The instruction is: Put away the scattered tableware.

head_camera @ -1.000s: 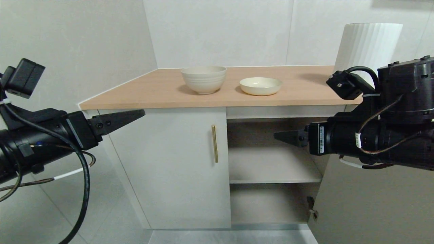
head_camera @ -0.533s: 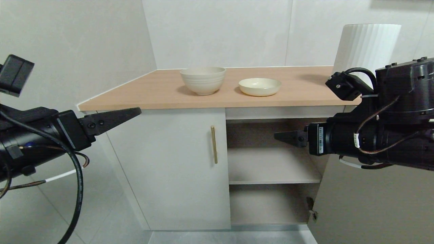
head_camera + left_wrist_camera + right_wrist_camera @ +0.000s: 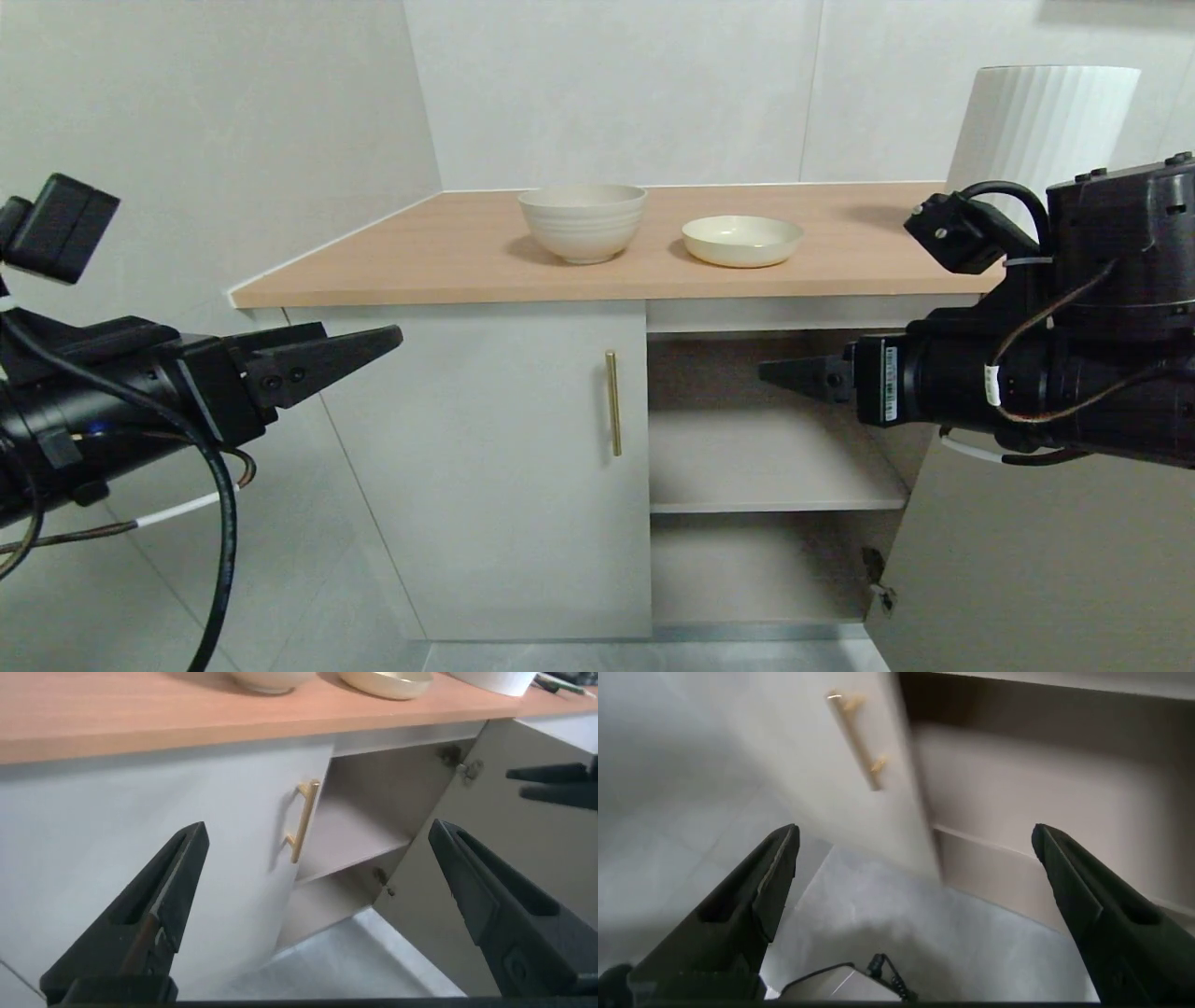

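2 dishes, bowl [image 3: 583, 222] and plate [image 3: 742, 240], near each other on counter [image 3: 439, 257] | left gripper [image 3: 318, 835] spread wide, empty, by shut door [image 3: 485, 467] | right gripper [image 3: 915, 840] spread, empty, before open shelf [image 3: 766, 462] | head view edge-on; wrist views give the gaps

Head view faces the cabinet [image 3: 485, 467]; both wrist views share its handle [image 3: 612, 403].
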